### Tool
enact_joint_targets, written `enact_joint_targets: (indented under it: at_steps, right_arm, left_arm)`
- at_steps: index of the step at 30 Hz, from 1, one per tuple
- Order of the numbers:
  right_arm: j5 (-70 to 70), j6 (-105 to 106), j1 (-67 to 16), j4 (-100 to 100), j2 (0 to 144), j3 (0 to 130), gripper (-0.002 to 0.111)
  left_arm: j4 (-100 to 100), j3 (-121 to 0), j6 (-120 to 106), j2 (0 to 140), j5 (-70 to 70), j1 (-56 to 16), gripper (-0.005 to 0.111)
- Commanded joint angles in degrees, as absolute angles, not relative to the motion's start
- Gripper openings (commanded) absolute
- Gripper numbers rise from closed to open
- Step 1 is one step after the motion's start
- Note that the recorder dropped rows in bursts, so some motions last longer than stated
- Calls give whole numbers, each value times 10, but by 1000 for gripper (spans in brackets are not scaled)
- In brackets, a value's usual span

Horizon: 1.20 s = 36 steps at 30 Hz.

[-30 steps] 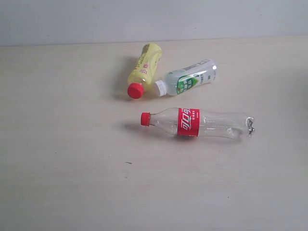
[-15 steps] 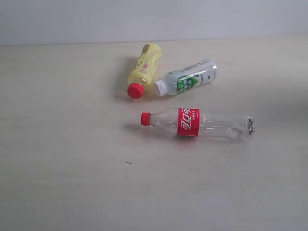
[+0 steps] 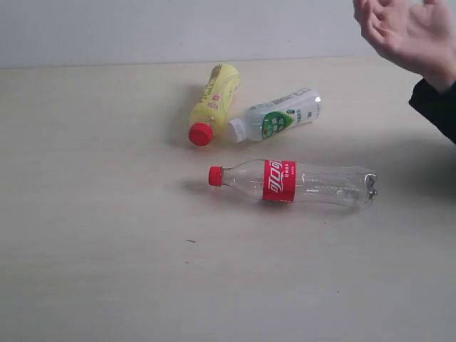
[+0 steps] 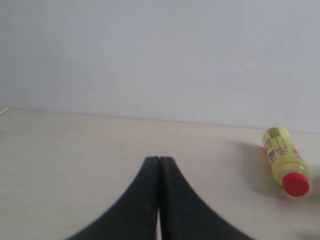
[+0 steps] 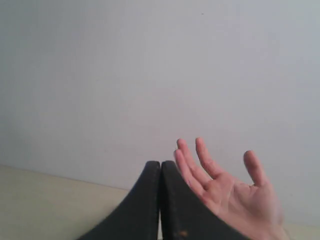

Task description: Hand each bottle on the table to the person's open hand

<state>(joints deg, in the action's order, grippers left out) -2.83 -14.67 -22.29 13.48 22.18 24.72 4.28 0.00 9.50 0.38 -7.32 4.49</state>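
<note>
Three bottles lie on table; left gripper, right gripper clenched (empty)

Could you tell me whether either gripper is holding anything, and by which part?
Nothing; the left gripper and right gripper are both shut and empty.

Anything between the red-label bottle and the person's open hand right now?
No. In the exterior view only bare table separates the red-label bottle from the open hand; the green-label bottle lies off that line, beside the yellow bottle.
</note>
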Motion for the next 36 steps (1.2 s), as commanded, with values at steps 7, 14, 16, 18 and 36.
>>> enact_joint_targets:
  at_steps: [7,14,16,18,36]
  right_arm:
    - [-50,-156,-221,142,387,278,0]
    - [-105,-116,-221,109,556,352,0]
    - [-157,-100,-221,109,581,375,0]
    - [-246,-39,-221,99,620,416,0]
    - [-603,450,-247,-78,944,657,50]
  left_arm:
    - [43,0,94,0,-72,46,0]
    - [43,0,94,0,-72,46,0]
    - [43,0,94,0,-72,46,0]
    - [43,0,94,0,-72,46,0]
    - [43,0,94,0,-72,46,0]
